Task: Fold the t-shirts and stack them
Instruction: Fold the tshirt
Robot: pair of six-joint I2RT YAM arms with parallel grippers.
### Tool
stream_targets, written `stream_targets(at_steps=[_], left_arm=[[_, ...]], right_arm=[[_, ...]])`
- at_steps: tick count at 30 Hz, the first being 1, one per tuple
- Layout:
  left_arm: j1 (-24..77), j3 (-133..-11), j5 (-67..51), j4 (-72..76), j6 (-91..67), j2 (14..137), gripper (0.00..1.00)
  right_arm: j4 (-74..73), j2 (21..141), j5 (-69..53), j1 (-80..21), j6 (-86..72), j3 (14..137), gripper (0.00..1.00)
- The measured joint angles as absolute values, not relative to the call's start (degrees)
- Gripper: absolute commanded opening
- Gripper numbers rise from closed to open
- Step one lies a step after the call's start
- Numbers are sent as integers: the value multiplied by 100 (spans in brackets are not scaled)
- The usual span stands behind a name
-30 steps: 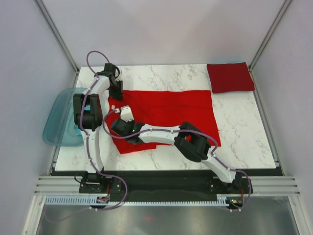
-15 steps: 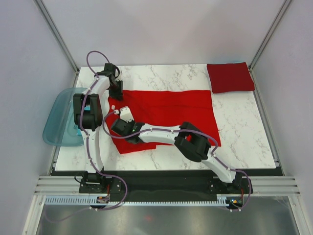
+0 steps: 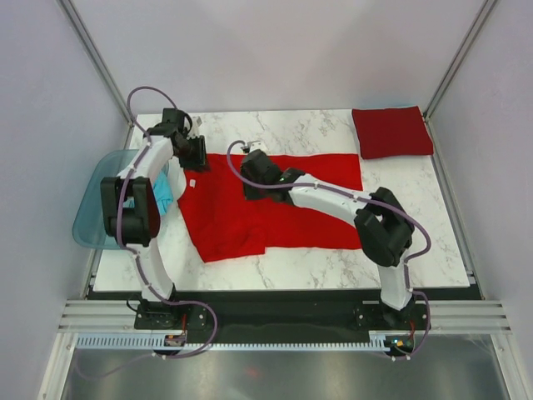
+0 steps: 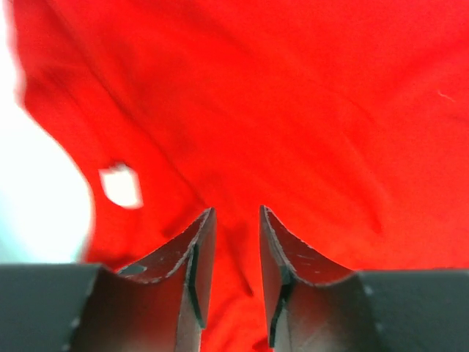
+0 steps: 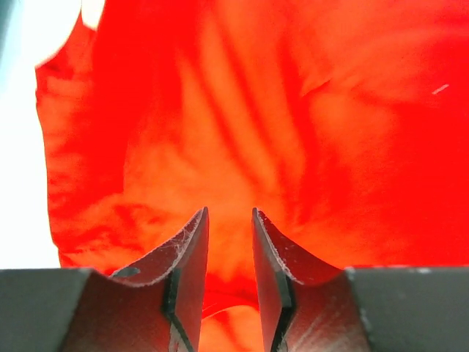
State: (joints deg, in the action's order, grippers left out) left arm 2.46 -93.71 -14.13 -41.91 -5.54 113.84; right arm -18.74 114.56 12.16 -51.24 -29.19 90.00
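Labelling comes down to one small white tag on the bright red t-shirt, too blurred to read. Three t-shirts show. The bright red one lies spread flat across the middle and left of the marble worktop. A darker crimson t-shirt sits folded square at the far right corner. One translucent blue tub stands at the left edge, with a light-blue t-shirt bunched in it. Two grippers hang over the red cloth's far side: the left gripper and the right gripper each have jaws parted a narrow way, with nothing pinched between them.
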Motion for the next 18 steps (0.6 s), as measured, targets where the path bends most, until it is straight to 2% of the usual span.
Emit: stream_targets(at_steps=[9,14,18], left_arm=[[272,-6366,-2484,-3448,-1144,9612,40],[338,-5439,-2561,-3041,-1503,9303,42],[412,-5162,-2508,-2797,-1695,9174,43]], right_arm=[[-1581,11358,-467,-3977,-2414,8567,42],[-1559,11511,-1020,-3822,-2265,8565,42],[-1511,11701,-1367,-3820,-2235,8538,42]])
